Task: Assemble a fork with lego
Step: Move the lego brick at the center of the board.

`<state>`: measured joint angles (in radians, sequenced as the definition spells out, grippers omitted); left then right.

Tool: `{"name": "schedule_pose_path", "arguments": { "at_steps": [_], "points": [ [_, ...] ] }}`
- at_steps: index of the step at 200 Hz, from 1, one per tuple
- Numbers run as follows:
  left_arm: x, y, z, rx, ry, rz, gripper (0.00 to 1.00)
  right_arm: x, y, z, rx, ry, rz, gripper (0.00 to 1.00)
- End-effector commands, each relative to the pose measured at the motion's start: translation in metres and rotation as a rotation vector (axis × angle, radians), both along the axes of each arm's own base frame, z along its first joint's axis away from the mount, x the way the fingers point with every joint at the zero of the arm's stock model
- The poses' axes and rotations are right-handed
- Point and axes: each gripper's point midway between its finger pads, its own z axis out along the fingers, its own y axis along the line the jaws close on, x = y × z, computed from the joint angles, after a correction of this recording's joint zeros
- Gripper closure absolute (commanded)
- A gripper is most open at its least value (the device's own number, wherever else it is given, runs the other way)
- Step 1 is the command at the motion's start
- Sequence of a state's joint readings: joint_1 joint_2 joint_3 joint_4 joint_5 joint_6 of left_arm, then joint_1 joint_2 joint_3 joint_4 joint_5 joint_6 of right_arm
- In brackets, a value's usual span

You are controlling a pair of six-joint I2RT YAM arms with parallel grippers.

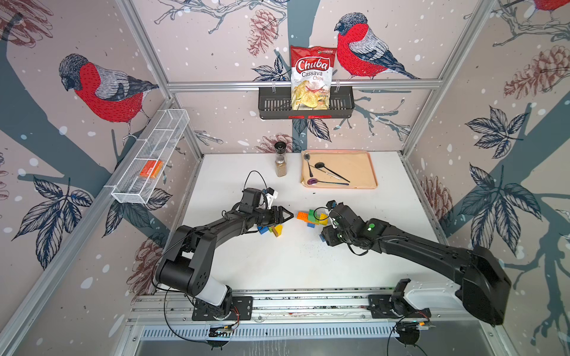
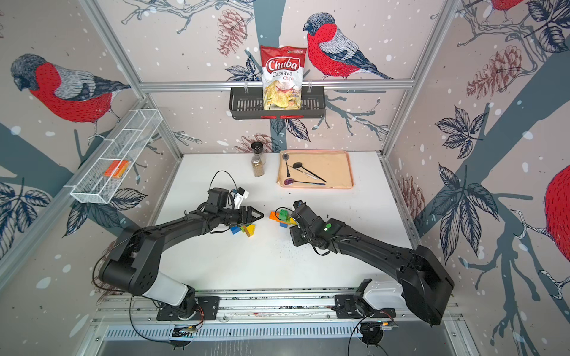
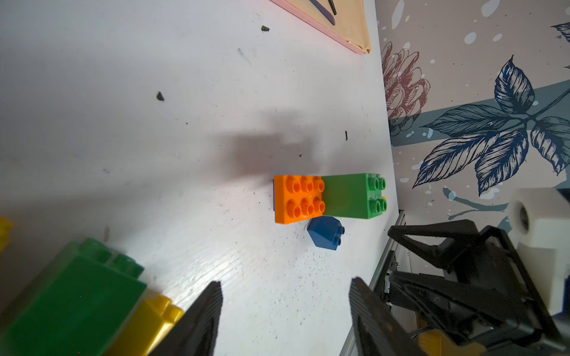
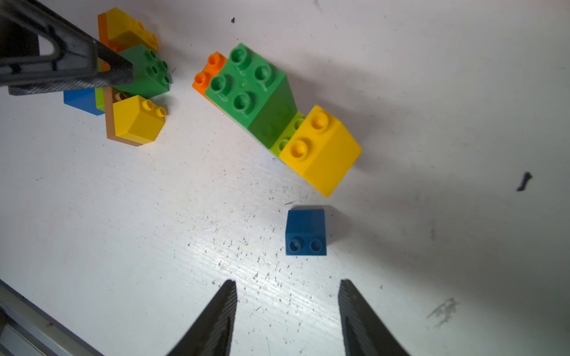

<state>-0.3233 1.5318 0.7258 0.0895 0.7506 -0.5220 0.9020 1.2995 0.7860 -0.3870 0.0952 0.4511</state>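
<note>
Assembly looks partly done to us: the lego lies as two separate clumps on the worktop, not yet joined. One row links orange, green, lime and yellow bricks. The other clump, close beside the left gripper, stacks green, yellow and blue bricks on a brown piece. A loose blue brick sits just ahead of the right gripper. Both grippers stand moderately open and hold nothing. We judge that joining the clumps and adding the blue brick remain.

Blurred green brick runs off the picture's edge.
</note>
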Motion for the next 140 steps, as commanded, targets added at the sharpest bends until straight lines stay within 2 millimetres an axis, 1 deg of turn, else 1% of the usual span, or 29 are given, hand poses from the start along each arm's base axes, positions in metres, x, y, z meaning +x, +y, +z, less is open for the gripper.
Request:
{"name": "schedule_pose_path", "arguments": {
  "at_steps": [1,19,33,46,69,112,140],
  "points": [
    [0.002,0.002,0.001,0.008,-0.015,0.002,0.34,0.008,0.005,-0.004,0.051,-0.023,-0.060,0.44],
    [0.004,0.002,-0.001,0.006,-0.009,0.003,0.34,0.008,0.005,-0.011,0.061,-0.032,-0.059,0.44],
    [0.005,0.002,-0.003,0.000,0.000,0.000,0.35,0.011,-0.001,-0.018,0.034,-0.038,-0.075,0.44],
    [0.005,0.001,-0.004,-0.003,0.004,-0.003,0.35,0.012,-0.002,-0.024,0.025,-0.035,-0.066,0.45],
    [0.005,0.001,-0.008,-0.005,0.015,-0.004,0.35,0.014,0.003,-0.031,0.027,-0.036,-0.040,0.46],
    [0.006,0.002,-0.010,-0.006,0.022,-0.002,0.35,0.018,0.011,-0.047,-0.023,-0.027,-0.005,0.49],
    [0.006,0.002,-0.010,-0.010,0.023,-0.002,0.35,0.014,0.018,-0.056,-0.056,-0.011,0.027,0.56]
  ]
}}
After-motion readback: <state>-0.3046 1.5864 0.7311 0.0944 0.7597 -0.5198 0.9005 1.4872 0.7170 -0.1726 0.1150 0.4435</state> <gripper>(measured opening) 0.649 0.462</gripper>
